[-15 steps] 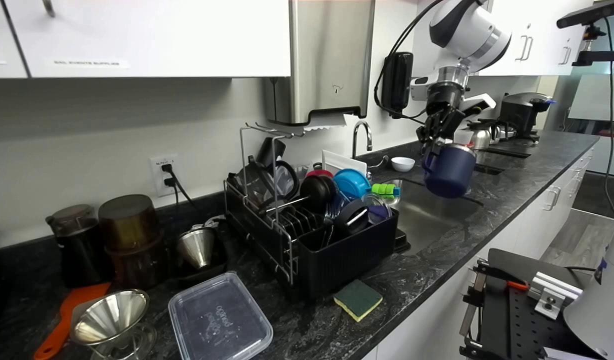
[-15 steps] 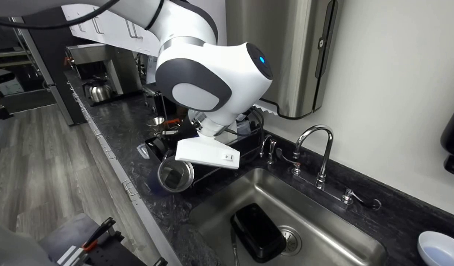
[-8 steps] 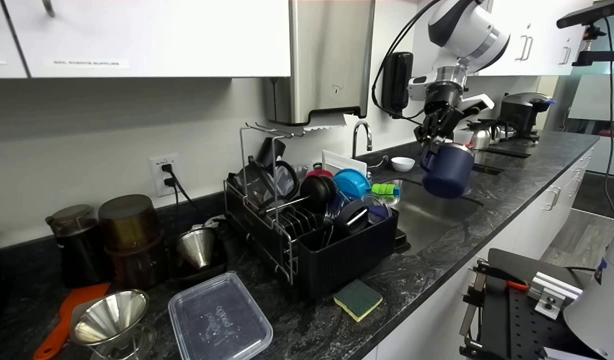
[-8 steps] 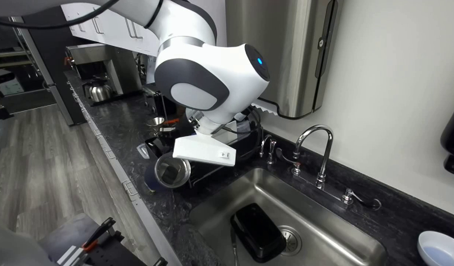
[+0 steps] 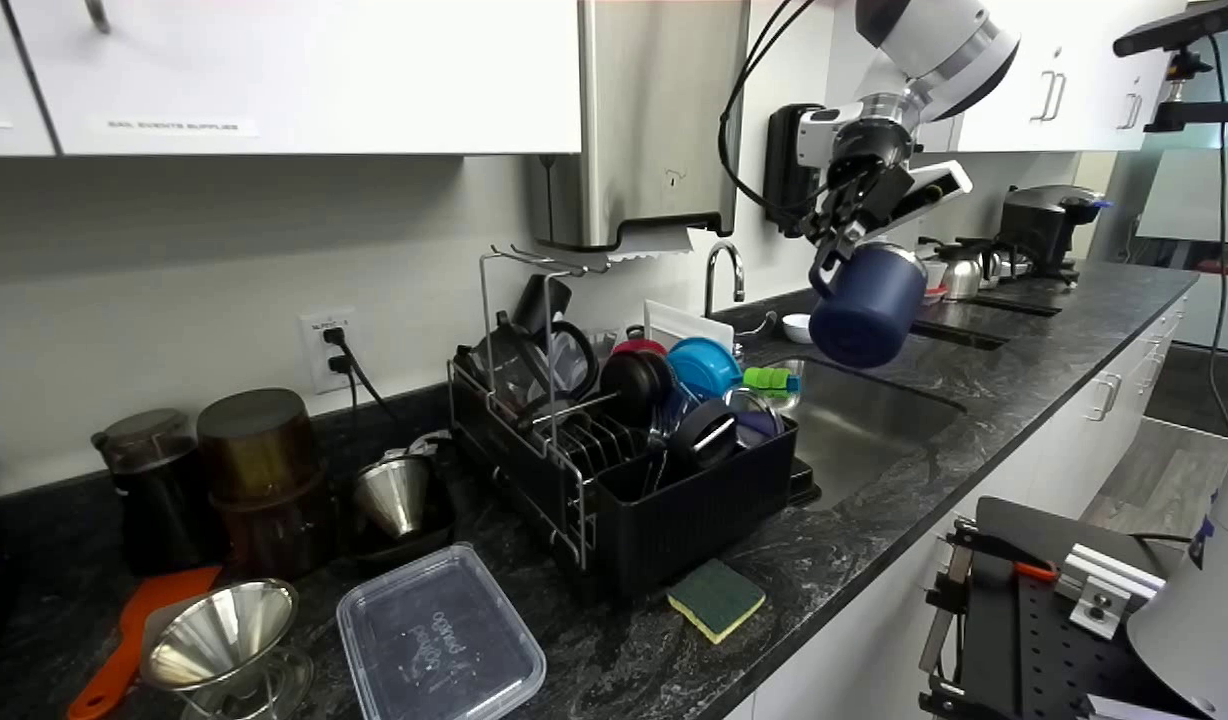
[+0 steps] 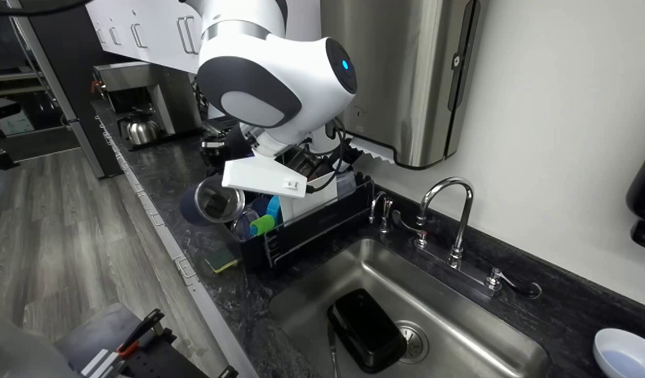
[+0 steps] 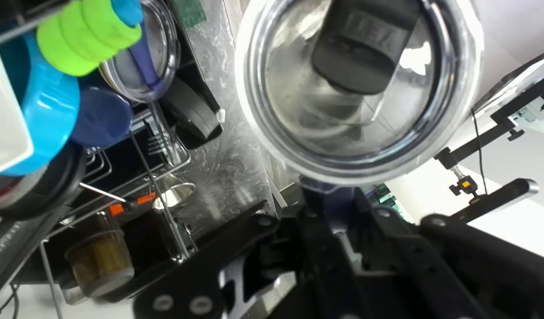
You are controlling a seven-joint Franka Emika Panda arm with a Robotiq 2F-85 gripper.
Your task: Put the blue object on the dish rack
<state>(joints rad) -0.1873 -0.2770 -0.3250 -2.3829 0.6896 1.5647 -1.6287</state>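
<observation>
Mug (image 5: 867, 310) in grpr (image 7: 336, 201), arm (image 6: 275, 79) bent dn

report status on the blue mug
Gripper shut on navy mug. Mug aloft, tilted, not yet on dish rack. Rack crowded, light-blue dish included; placing may be tight.

The tool (image 7: 337, 204) grips 1 lidded mug (image 7: 351, 108) by its handle.

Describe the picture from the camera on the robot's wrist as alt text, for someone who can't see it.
A robot gripper holds a dark blue mug by its handle, the clear lid with its black tab facing the viewer. At left, a black dish rack holds a bright blue dish, a lime-green ribbed item and more.
</observation>
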